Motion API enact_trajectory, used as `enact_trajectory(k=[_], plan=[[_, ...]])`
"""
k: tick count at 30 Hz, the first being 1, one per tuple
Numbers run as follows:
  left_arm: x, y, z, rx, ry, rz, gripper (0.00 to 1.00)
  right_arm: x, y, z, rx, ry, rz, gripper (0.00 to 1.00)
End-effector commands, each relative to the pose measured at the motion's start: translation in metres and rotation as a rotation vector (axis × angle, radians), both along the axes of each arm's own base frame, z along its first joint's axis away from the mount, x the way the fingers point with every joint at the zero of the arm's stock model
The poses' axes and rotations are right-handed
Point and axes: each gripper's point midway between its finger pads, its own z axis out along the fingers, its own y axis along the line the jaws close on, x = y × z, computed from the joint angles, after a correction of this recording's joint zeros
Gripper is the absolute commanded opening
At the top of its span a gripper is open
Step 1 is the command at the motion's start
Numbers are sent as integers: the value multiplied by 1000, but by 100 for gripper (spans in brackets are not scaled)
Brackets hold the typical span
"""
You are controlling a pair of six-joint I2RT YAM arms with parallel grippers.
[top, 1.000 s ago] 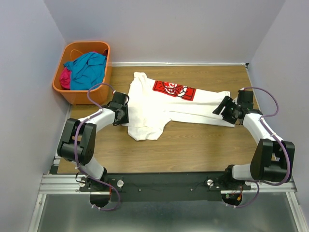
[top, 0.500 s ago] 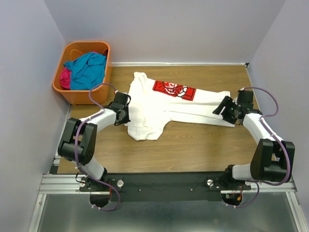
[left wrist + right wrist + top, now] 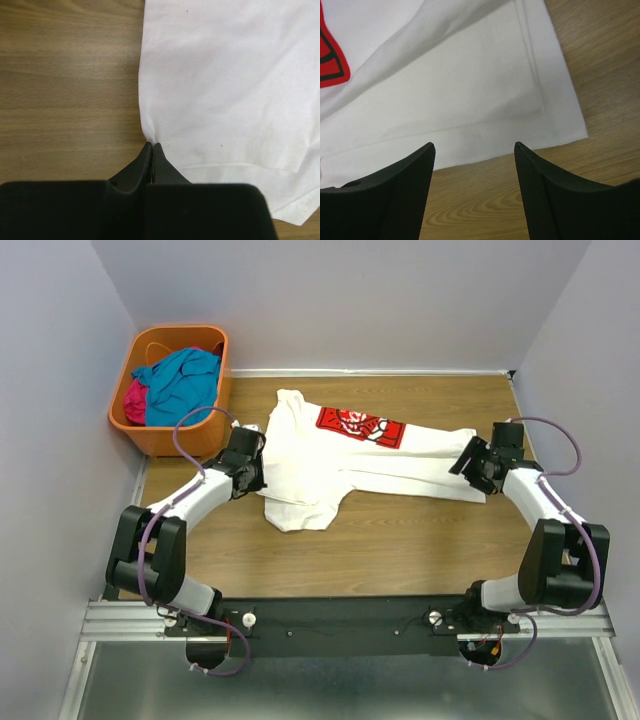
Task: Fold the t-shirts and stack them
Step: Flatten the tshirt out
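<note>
Now we are watching the table [image 3: 400, 540] | white t-shirt [image 3: 350, 465] is lying spread on it, looking soft and floppy, so edges are best for grabbing | left gripper [image 3: 151, 146] is pinching its side edge | right gripper [image 3: 472, 146] is gaping over its hem corner, holding nothing

Top cam overhead; both wrist cams close, down on white tee [image 3: 310, 480]

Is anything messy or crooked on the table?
Yes. The white t-shirt lies slanted across the table, half-folded, with one flap poking out at its near left. The blue shirt and pink shirt sit crumpled in the orange basket, not stacked.
</note>
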Motion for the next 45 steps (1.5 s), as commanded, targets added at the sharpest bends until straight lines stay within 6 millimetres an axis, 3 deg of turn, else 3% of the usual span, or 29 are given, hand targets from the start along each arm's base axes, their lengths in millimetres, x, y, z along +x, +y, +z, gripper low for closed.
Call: enact_trajectory(k=[1, 5, 11, 24, 31, 45], plan=[[2, -2, 12, -14, -53, -14, 0, 3, -30, -3, -121, 40, -129, 71], [3, -5, 18, -31, -83, -24, 0, 0, -43, -17, -117, 86, -193, 65], [-2, -5, 17, -40, -94, -36, 0, -2, -45, -40, -92, 137, -229, 62], [-3, -1, 19, -34, -107, -46, 0, 17, -48, -59, -50, 121, -259, 59], [-3, -2, 19, -43, -104, -52, 0, 17, -49, -63, -40, 124, -279, 54], [1, -5, 19, -46, -100, -60, 0, 30, -44, -39, -6, 61, -259, 46]])
